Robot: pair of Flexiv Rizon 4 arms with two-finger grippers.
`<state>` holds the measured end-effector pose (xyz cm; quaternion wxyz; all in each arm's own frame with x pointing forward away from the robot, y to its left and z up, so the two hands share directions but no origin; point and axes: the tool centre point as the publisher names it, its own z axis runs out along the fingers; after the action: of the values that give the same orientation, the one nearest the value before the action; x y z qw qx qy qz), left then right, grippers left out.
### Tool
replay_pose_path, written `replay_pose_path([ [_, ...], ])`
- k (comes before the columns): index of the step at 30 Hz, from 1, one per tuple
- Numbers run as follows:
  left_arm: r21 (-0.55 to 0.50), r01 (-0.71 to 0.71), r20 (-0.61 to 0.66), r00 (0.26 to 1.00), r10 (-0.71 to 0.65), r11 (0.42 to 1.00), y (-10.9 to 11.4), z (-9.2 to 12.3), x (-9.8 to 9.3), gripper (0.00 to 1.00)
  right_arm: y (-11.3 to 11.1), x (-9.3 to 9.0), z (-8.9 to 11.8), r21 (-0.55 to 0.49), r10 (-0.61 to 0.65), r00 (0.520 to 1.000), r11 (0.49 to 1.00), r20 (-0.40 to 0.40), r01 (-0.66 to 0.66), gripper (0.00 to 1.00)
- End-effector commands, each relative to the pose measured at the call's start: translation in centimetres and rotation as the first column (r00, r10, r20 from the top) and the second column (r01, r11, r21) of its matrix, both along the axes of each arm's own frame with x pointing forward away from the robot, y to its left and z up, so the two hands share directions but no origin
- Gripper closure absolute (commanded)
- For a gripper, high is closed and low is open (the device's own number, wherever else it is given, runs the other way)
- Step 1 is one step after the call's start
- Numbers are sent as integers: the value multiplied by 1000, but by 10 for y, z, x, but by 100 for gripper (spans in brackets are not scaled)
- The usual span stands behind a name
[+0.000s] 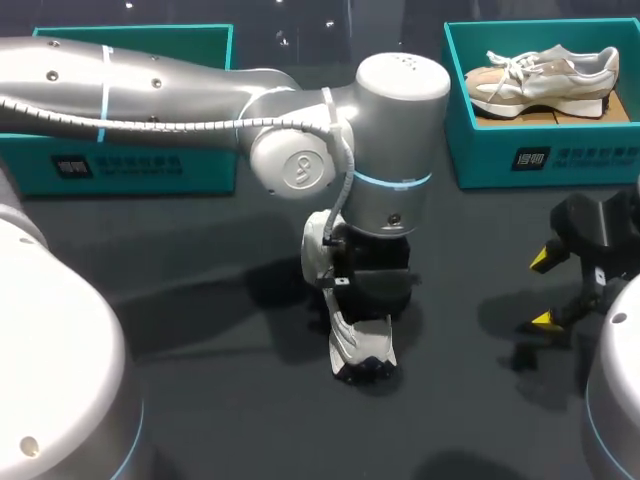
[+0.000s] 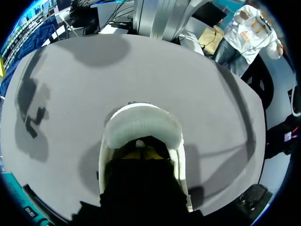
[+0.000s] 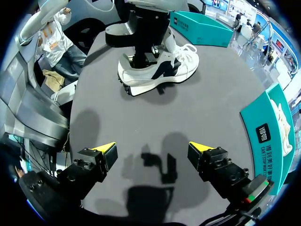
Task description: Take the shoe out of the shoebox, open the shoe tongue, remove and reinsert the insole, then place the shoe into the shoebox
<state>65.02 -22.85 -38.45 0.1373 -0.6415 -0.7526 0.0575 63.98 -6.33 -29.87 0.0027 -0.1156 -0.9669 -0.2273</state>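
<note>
Right hand (image 1: 541,290): hovers low over the dark grey desk (image 1: 230,420) at my right. It is wide open with nothing between the yellow tips, which point toward the desk's middle.

Left arm (image 1: 180,90): silver, comes in from the left and crosses to the desk's centre, wrist turned straight down.

Left hand (image 2: 143,153): set down into the heel opening of the white lace-up shoe with a dark side mark (image 1: 362,352). The padded collar curves around it. Open or closed: closed.

Shoe: out of its box, upright on its sole mid-desk, well apart from the right hand.

Far left edge: teal cardboard shoebox (image 1: 130,165). Far right edge: second teal shoebox (image 1: 540,160), holding a beige-and-white sneaker (image 1: 545,82) lying on its side.

Each box front carries a white logo and dark print, too small to make out.
</note>
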Motion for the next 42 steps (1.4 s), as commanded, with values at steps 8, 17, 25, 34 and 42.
replay_pose_path([
  [8,44,-12,90,996,8,999,6,40,0,100,0,-2,0,-3,-2,1000,1000,2,2,0],
  [17,132,-18,82,997,7,991,14,26,4,100,0,-2,0,-3,-2,1000,1000,2,2,0],
  [25,175,-13,56,998,3,984,18,9,5,100,0,-2,0,-3,-2,1000,1000,2,2,0],
  [34,200,1,56,998,-12,980,14,-12,6,100,0,-2,0,-3,-2,1000,1000,2,2,0],
  [42,173,-4,51,999,-5,985,9,-17,8,100,0,-2,0,-3,-2,1000,1000,2,2,0],
])
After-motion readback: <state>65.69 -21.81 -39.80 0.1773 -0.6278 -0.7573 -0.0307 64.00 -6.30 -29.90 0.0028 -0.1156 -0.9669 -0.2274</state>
